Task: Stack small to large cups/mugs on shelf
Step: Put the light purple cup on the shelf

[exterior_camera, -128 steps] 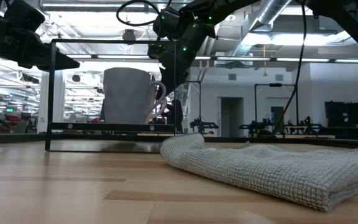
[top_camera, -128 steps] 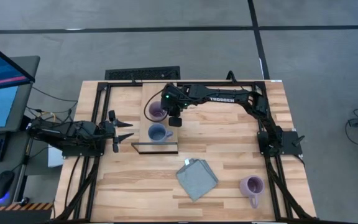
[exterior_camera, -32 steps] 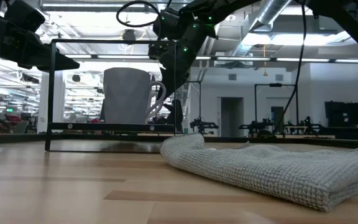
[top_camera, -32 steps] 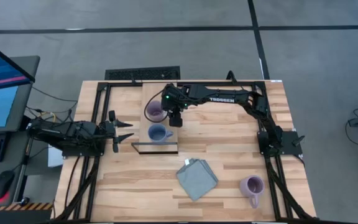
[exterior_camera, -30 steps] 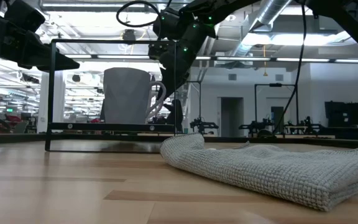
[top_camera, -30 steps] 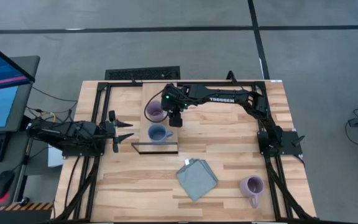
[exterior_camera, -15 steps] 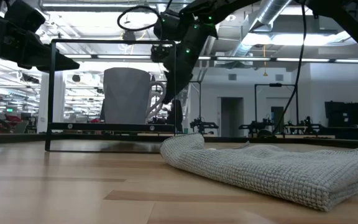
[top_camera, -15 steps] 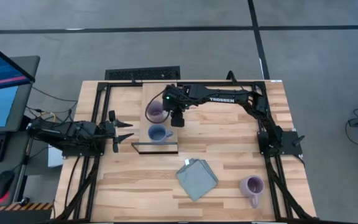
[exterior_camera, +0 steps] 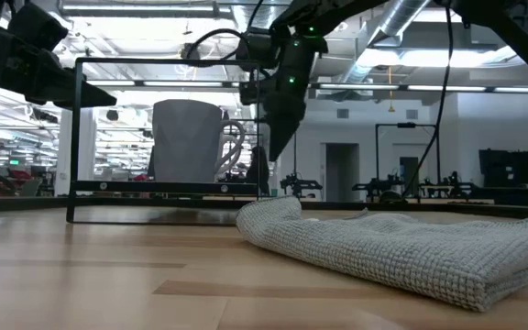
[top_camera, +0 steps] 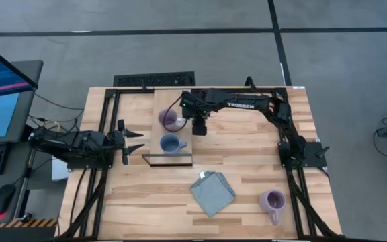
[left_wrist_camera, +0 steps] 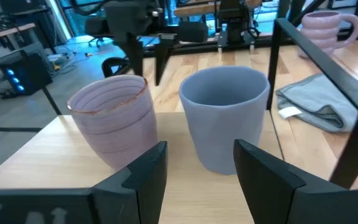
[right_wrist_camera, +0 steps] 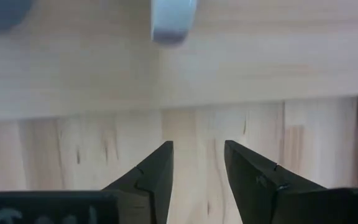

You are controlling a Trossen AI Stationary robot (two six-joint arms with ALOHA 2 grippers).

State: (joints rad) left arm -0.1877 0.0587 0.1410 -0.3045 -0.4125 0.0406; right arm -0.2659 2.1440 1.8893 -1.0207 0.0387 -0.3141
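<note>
1. We see a lilac mug (top_camera: 168, 120) and a blue mug (top_camera: 171, 144) standing side by side on the light-wood shelf (top_camera: 158, 101); a second lilac mug (top_camera: 272, 200) sits far off near the table's corner.
2. A folded grey cloth (top_camera: 213, 193) lies between them.
3. The right gripper (top_camera: 199, 129) hovers just beside the shelf, fingers parted, empty.
4. The left gripper (top_camera: 137, 142) waits parted, facing both shelf mugs.

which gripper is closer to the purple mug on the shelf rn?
Right. The right gripper hangs open just beside the purple mug, off its handle side. The left gripper waits open at the table's left edge, farther away.
</note>
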